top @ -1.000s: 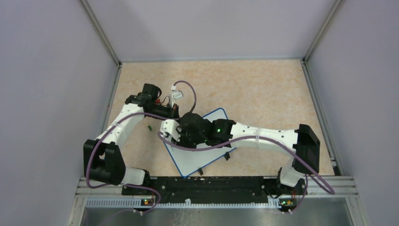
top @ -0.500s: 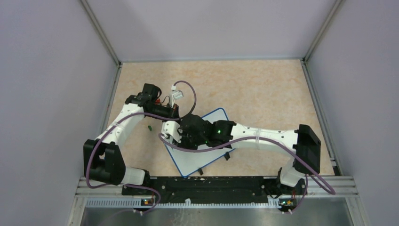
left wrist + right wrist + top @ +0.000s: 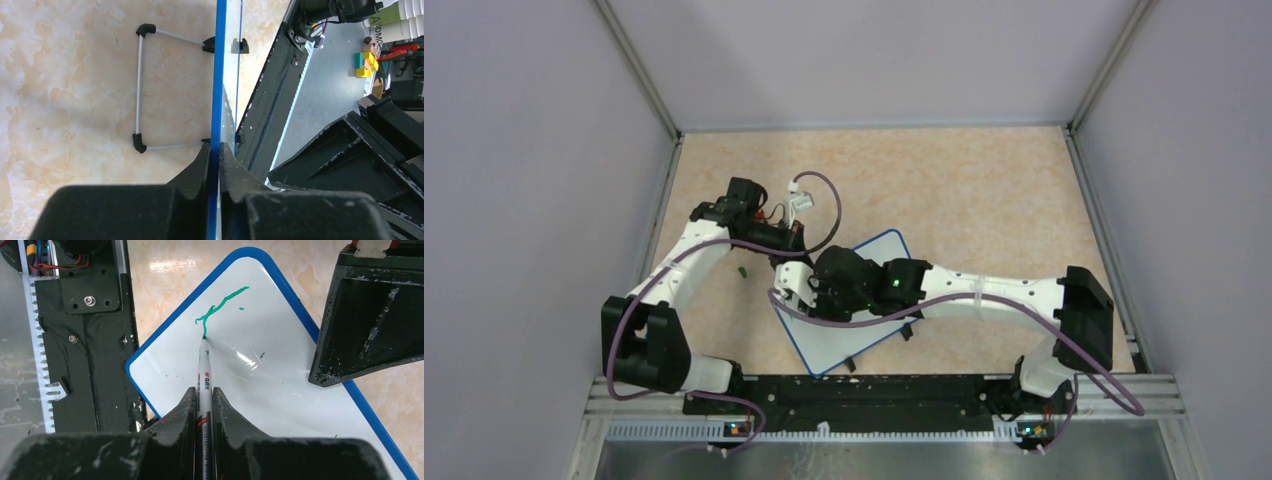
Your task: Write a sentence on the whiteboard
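Note:
The whiteboard point(image 3: 856, 335) lies tilted on the table, white with a blue rim point(image 3: 218, 75). My left gripper point(image 3: 792, 240) point(image 3: 214, 147) is shut on that rim at the board's far left edge. My right gripper point(image 3: 819, 287) point(image 3: 203, 390) hovers over the board's left part, shut on a white marker point(image 3: 204, 371). The marker's tip touches the whiteboard point(image 3: 270, 385) at the end of a green stroke. Of the sentence point(image 3: 220, 306), a single wavy green line and a small dot show.
A small green cap point(image 3: 742, 270) lies on the table left of the board. The board's wire stand point(image 3: 140, 87) sticks out over the table. The black base rail point(image 3: 864, 392) runs along the near edge. Walls close in left, right and back.
My right gripper has shifted slightly toward the near edge with the marker on the board. The left arm and the board have not moved.

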Available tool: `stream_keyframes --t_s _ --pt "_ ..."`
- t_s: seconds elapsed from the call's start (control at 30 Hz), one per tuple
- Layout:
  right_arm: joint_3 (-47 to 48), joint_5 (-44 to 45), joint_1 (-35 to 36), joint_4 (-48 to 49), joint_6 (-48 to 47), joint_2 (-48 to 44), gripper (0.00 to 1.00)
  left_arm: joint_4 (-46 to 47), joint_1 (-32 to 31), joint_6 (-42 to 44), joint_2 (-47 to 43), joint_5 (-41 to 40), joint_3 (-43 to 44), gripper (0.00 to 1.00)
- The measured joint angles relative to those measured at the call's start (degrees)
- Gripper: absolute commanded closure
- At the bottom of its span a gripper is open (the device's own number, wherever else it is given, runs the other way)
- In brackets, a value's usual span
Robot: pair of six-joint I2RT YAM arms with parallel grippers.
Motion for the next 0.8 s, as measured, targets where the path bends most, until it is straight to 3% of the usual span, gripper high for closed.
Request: stream_keyframes --t_s 0.8 --pt "4.8 -1.7 -0.2 -0.7 0.0 0.6 1.00 0.0 -0.1 0.0 0.0 0.1 0.0 1.00"
